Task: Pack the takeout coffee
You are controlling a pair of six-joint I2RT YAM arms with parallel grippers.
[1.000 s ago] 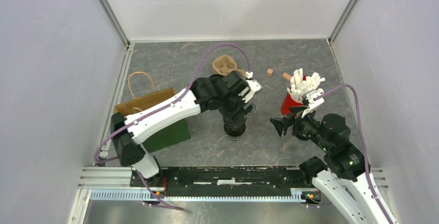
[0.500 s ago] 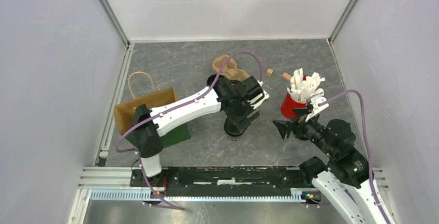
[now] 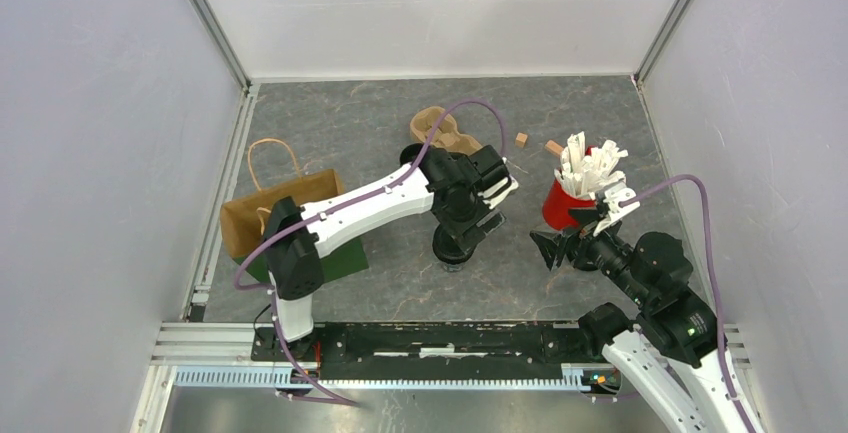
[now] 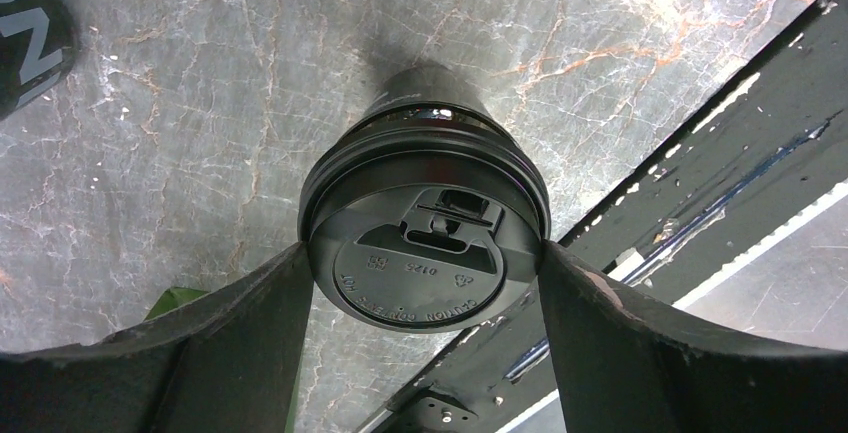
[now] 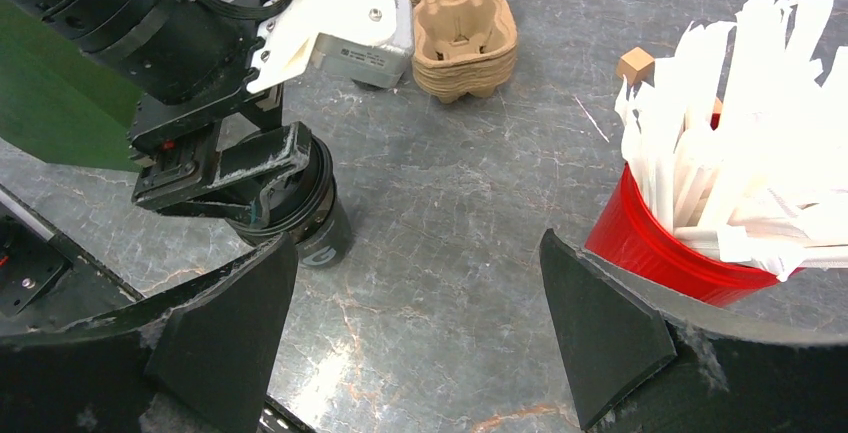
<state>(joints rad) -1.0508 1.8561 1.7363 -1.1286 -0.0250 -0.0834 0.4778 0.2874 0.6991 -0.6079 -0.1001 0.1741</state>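
The takeout coffee (image 3: 455, 246), a small black cup with a black lid (image 4: 425, 243), stands on the grey table near the middle. My left gripper (image 4: 425, 253) reaches down over it, one finger pressed against each side of the lid rim. In the right wrist view the cup (image 5: 318, 233) sits under the left gripper's fingers (image 5: 262, 165). My right gripper (image 3: 553, 248) hovers open to the right of the cup, nothing between its fingers (image 5: 230, 323), beside the red cup.
A brown paper bag (image 3: 270, 213) with handles lies at the left, its outer side green. A pulp cup carrier (image 3: 440, 128) sits behind the left gripper. A red cup of white sticks (image 3: 560, 203) and two small wooden cubes (image 3: 521, 139) lie at the right.
The left arm's shoulder and elbow have swung right and its wrist has turned over the cup, which stays in place. The right gripper has drifted slightly right.
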